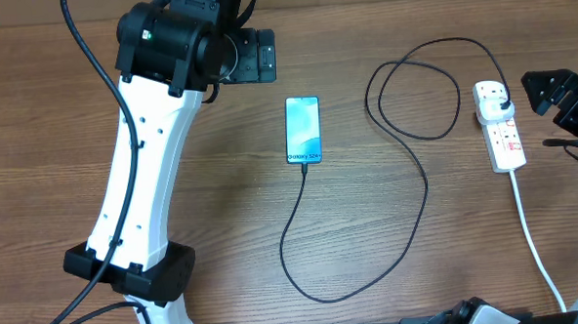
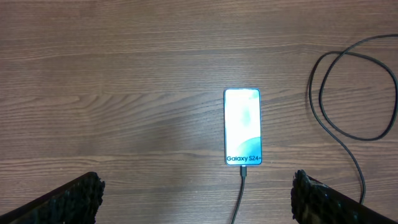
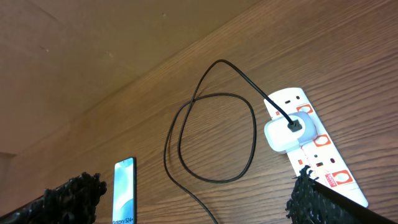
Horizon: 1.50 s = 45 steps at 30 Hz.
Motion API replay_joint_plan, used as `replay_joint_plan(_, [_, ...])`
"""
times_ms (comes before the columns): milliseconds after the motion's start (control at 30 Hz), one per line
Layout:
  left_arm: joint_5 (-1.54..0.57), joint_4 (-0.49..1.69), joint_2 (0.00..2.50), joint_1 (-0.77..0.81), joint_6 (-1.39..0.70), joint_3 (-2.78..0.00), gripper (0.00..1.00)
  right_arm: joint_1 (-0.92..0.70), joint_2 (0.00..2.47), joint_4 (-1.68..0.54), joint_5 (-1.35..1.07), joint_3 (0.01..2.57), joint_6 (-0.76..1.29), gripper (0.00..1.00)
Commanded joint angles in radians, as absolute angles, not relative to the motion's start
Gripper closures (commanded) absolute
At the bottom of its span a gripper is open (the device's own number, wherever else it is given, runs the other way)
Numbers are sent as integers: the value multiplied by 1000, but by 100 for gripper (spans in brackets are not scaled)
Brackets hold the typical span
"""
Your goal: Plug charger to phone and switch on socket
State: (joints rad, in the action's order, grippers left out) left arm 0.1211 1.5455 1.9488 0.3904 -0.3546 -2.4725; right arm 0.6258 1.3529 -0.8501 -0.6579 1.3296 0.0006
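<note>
Evidently the charger (image 2: 242,190) already meets the lettered short end of the phone (image 1: 303,130), and the left gripper (image 1: 253,54) hovers near the phone's upper left, jaws wide and empty. Far right of the phone, the socket (image 1: 506,145) carries a white adapter (image 3: 286,132) in one outlet; the right gripper (image 1: 560,96), equally wide and empty, hangs just beyond it. Likely hazards: broad fingers pressing the wrong red switch (image 3: 321,140), sliding the socket, or snagging the charger's loop.

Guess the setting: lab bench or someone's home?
Probably a robot lab bench: a wood-grain table, a robot arm over it, and a phone, charger and socket staged as props.
</note>
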Motion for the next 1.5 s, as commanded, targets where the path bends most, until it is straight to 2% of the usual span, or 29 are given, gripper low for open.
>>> replay_joint_plan(0, [138, 1544, 1943, 387, -329, -2471, 0, 624, 1351, -848, -664, 1344, 4, 0])
replay_joint_plan(1067, [186, 1545, 1948, 387, -314, -2471, 0, 624, 1351, -848, -664, 1344, 4, 0])
replay_joint_plan(1333, [272, 1481, 1893, 387, -313, -2451, 0, 624, 1351, -848, -664, 1344, 4, 0])
replay_joint_plan(1467, [302, 1385, 1801, 387, -313, -2319, 0, 624, 1351, -848, -664, 1344, 4, 0])
